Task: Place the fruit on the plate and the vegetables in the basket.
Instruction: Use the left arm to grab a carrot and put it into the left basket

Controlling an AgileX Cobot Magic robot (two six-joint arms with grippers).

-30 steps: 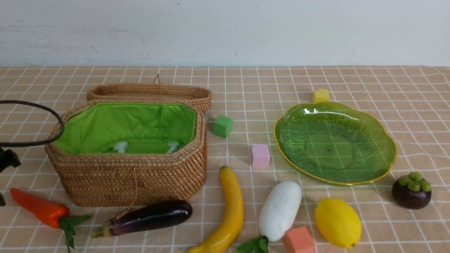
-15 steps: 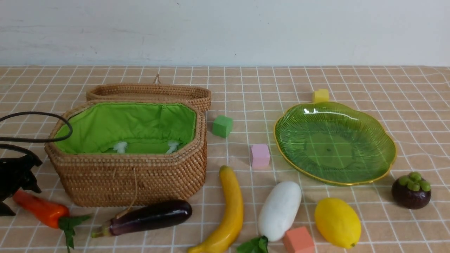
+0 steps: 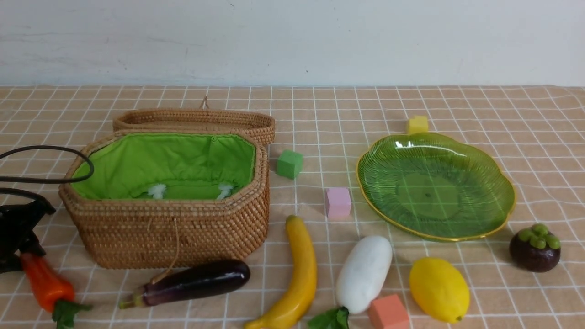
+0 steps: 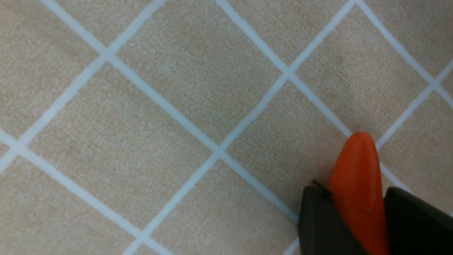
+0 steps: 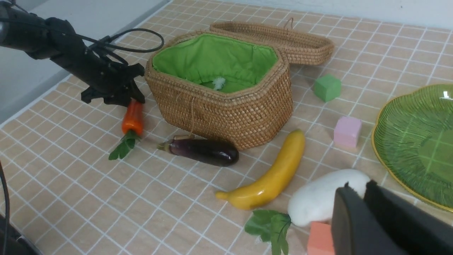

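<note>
1. Front view. Judged progress: nothing is placed yet and the first pick is under way.
   - One basket (image 3: 169, 230), its lid (image 3: 196, 119) open, and one plate (image 3: 434, 235); neither holds any produce.
   - Vegetables, three: the pepper (image 3: 45, 285) is at the far left beside the basket, pinched at its pointed end by the left gripper (image 3: 23, 257) with the stem hanging low. The eggplant (image 3: 196, 281) lies in front of the basket. The radish (image 3: 363, 274) lies between the banana (image 3: 299, 274) and the lemon (image 3: 438, 288).
   - Fruit, three: the banana, the lemon and the mangosteen (image 3: 534, 249), all on the tablecloth (image 3: 320, 114).
   - Also four: green cube (image 3: 289, 163), pink cube (image 3: 338, 202), yellow cube (image 3: 417, 124), orange cube (image 3: 388, 313).
2. Left wrist view. Two dark fingers clamp the one orange pepper above the checked cloth.
3. Right wrist view. The right gripper (image 5: 358, 189) has its fingers drawn together with nothing between them, high above the table. Six items are left to place.
</note>
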